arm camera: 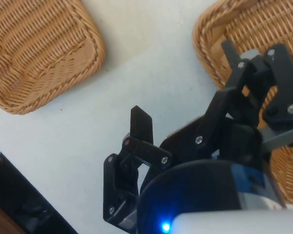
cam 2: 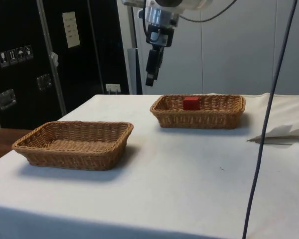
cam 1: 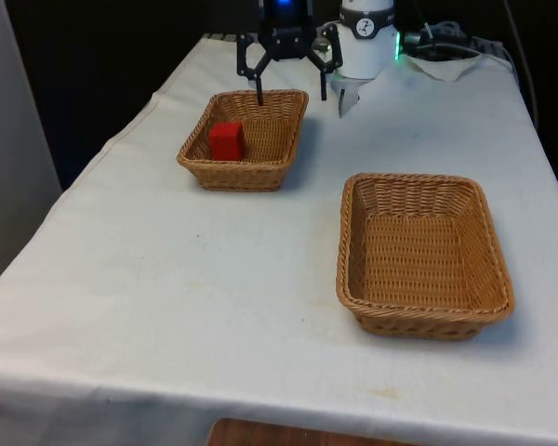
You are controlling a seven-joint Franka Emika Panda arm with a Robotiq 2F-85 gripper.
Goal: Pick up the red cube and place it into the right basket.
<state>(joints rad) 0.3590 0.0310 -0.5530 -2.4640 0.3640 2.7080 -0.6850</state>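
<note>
two wicker baskets on the worktop (cam 1: 214, 297), one red cube (cam 1: 227, 140) in the far basket (cam 1: 284, 125); near basket (cam 1: 423, 251) bare; gripper (cam 1: 290, 93) spread apart above.

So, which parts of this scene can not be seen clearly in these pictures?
- Red cube: its lower part in the side view, hidden behind the far basket's near wall.
- Near basket: cut off by the picture's edge in the wrist view.
- Far basket in the wrist view: largely covered by the open pincer.
- Arm above the pincer: cut off at the top of the front view.
</note>
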